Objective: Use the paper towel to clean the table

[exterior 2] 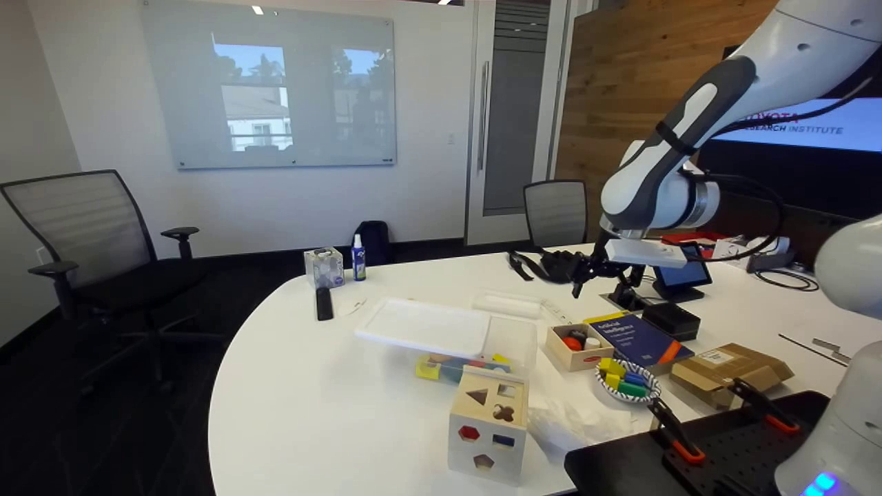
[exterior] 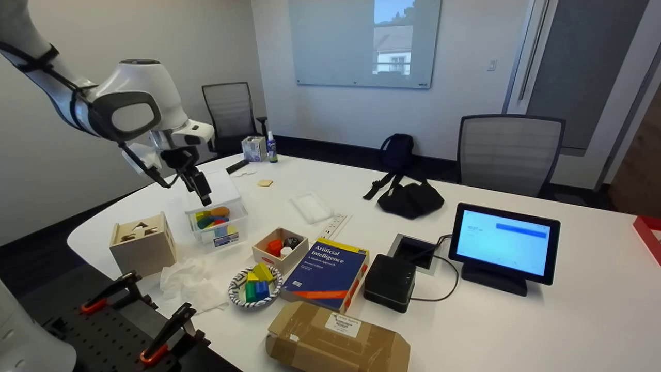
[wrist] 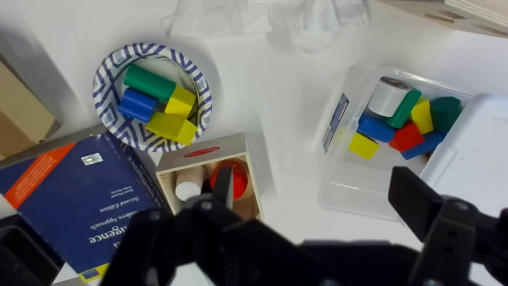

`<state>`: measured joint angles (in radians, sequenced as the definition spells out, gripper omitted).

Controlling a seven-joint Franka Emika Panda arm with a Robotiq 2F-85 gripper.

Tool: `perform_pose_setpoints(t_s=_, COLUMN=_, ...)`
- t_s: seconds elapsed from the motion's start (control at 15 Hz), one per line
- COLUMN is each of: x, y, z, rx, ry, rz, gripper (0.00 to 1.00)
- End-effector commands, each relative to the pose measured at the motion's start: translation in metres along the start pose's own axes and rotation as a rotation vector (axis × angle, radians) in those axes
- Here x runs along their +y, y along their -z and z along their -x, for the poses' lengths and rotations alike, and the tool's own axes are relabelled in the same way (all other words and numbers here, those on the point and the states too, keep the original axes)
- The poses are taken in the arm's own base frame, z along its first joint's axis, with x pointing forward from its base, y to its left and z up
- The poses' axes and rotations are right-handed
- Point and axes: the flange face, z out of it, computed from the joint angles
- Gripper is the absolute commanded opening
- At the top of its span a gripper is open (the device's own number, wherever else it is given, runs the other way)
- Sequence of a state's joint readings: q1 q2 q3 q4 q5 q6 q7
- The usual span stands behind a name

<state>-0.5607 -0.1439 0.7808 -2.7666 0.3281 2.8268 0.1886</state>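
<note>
The paper towel (exterior: 191, 284) is a crumpled white sheet lying on the white table (exterior: 583, 325), near the black mounting board. It also shows in an exterior view (exterior 2: 579, 424), beside the wooden shape-sorter box. In the wrist view, the crumpled towel (wrist: 222, 18) is at the top edge, partly out of frame. My gripper (wrist: 313, 180) is open, with nothing between its fingers. It hangs well above the table, over the area between the small wooden tray and the clear bin. It shows in both exterior views (exterior: 202, 194) (exterior 2: 601, 289), apart from the towel.
A shape-sorter box (exterior: 142, 245), clear bin of blocks (exterior: 219, 225), patterned bowl of blocks (wrist: 152, 97), small wooden tray (wrist: 206, 153), blue book (exterior: 328, 271) and cardboard box (exterior: 338, 341) crowd round the towel. A white lid (exterior 2: 427, 327) lies tilted over the bin. A spray bottle (exterior 2: 358, 258) stands farther back.
</note>
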Motion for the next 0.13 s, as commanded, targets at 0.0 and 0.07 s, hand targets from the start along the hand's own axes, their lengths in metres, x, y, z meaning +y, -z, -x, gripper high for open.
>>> perform_pose_setpoints(t_s=0.0, x=0.0108, y=0.0272, z=0.0019, rx=-0.008, ry=0.067, rz=0.018, gripper=1.0)
perform_pose_setpoints(t_s=0.07, x=0.0135, y=0.0297, z=0.0019, rx=-0.029, ry=0.098, rz=0.007, gripper=1.0)
